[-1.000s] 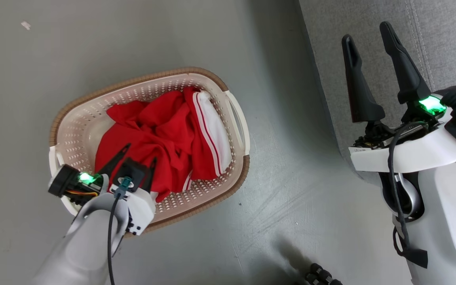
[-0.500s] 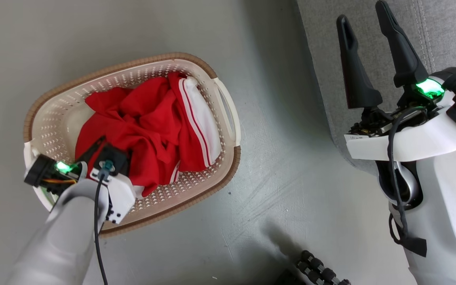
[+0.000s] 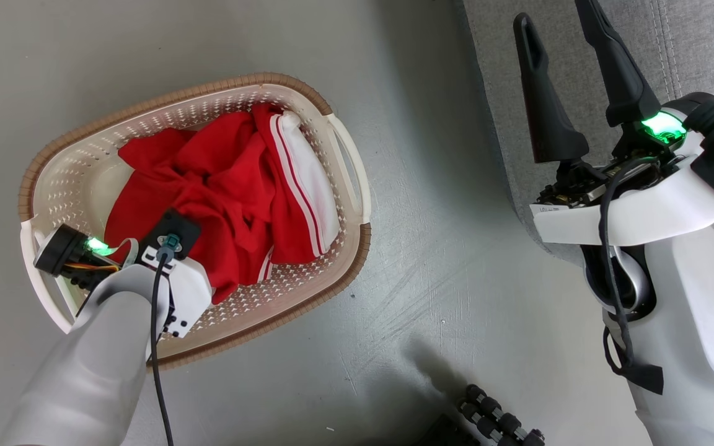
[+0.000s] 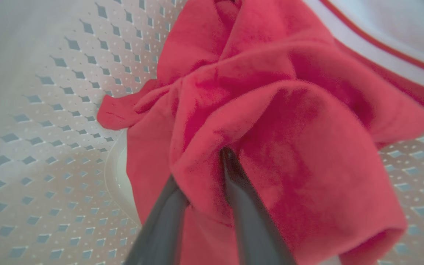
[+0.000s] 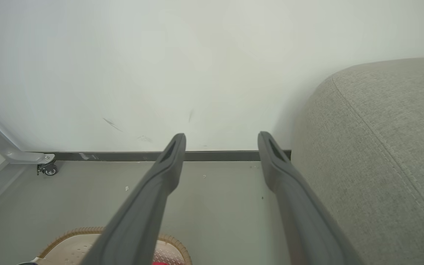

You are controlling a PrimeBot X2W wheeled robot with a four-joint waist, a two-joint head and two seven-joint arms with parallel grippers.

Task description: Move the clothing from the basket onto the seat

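Observation:
The clothing (image 3: 227,167), red with a white striped panel, lies bunched in the basket (image 3: 208,93) on the grey floor. My left gripper (image 4: 201,169) reaches down into the pile near the basket's near-left side, and its fingers (image 4: 245,206) are closed on a fold of red clothing (image 4: 289,92); the fingertips are buried in fabric. The perforated basket wall (image 4: 50,110) shows behind it. My right gripper (image 3: 552,18) is held up over the edge of the grey seat (image 3: 691,49), open with nothing in it; its wrist view shows the gripper (image 5: 222,138) with the seat (image 5: 381,147) at its right.
Bare grey floor (image 3: 444,248) separates the basket from the seat. A black ribbed object (image 3: 493,415) lies at the bottom edge. In the right wrist view a white wall with a dark baseboard (image 5: 123,156) and a small caster wheel (image 5: 48,169) stand beyond the basket rim (image 5: 87,233).
My left gripper has sunk into the red pile and its fingers have drawn together on a fold. The head camera has shifted, so the basket sits further left. The right gripper stays open.

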